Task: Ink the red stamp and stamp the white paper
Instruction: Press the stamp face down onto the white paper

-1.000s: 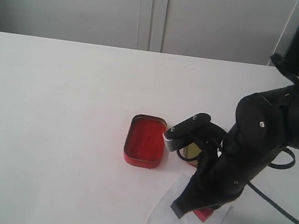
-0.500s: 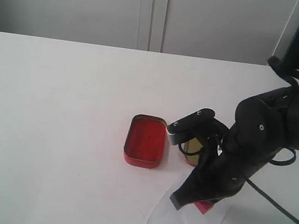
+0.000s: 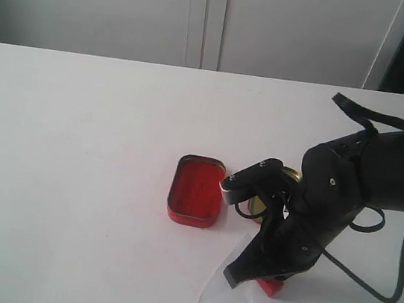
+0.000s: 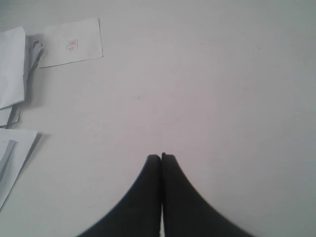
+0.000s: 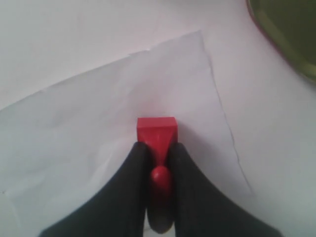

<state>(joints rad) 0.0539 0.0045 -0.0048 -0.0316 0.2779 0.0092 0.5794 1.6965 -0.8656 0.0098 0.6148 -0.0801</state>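
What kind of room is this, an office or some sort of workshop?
Probably a robot test bench in a lab or office, though little of the room shows: a white table, plain pale cabinet doors behind it, and a black arm holding a red stamp on white paper.

Office-like room, white table (image 3: 75, 141), pale cabinet doors (image 3: 287, 28)

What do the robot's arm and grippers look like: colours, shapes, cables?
The right arm is black, rounded and bulky, with a loose black cable. The right gripper and the left gripper have matte black fingers that taper to narrow tips. No markings show.
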